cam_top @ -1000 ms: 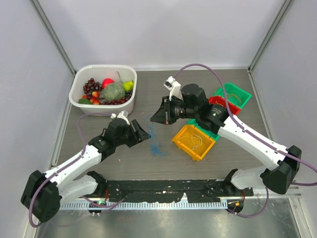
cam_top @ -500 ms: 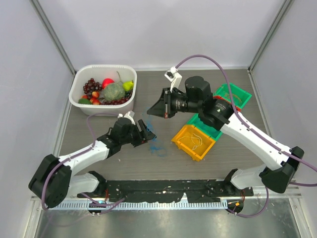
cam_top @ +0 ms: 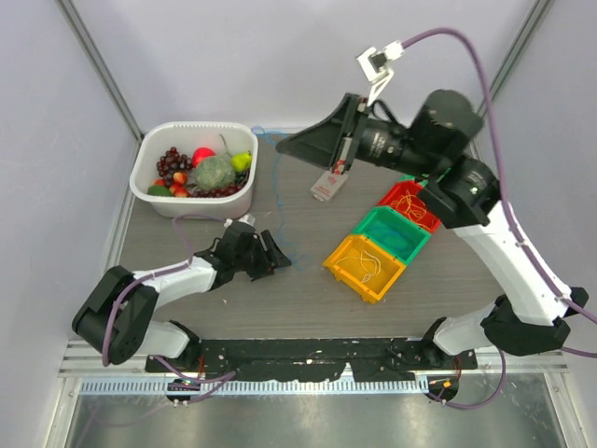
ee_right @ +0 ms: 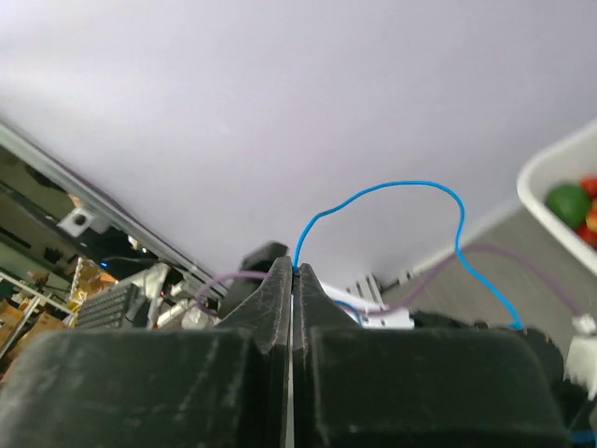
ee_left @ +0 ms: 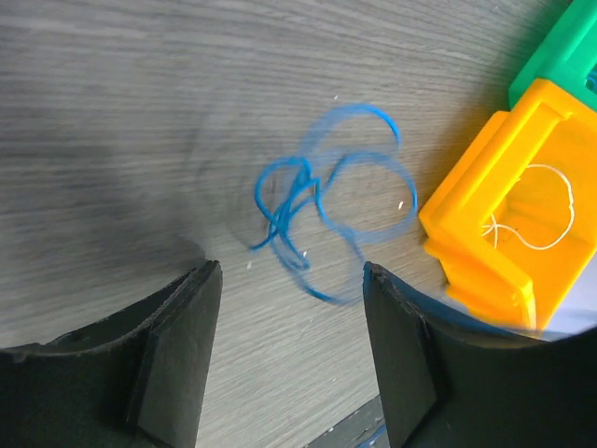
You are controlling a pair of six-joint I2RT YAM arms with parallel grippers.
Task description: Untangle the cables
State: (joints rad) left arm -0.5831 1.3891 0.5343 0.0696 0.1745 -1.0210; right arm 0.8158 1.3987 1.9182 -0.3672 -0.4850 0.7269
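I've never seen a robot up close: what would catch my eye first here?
The right gripper, high over the table, is pinched shut on a thin blue cable that trails down to a tangle by the open left gripper. Also striking: the white tub of fruit back left, and a yellow bin, green bin and red bin at right.

No legible text, label, brand, number or sign on anything in view.

Blue cable (ee_left: 283,201) ahead of the left claw (ee_left: 287,275) smears into blur; yellow bin (ee_left: 471,213) beside it runs off frame.
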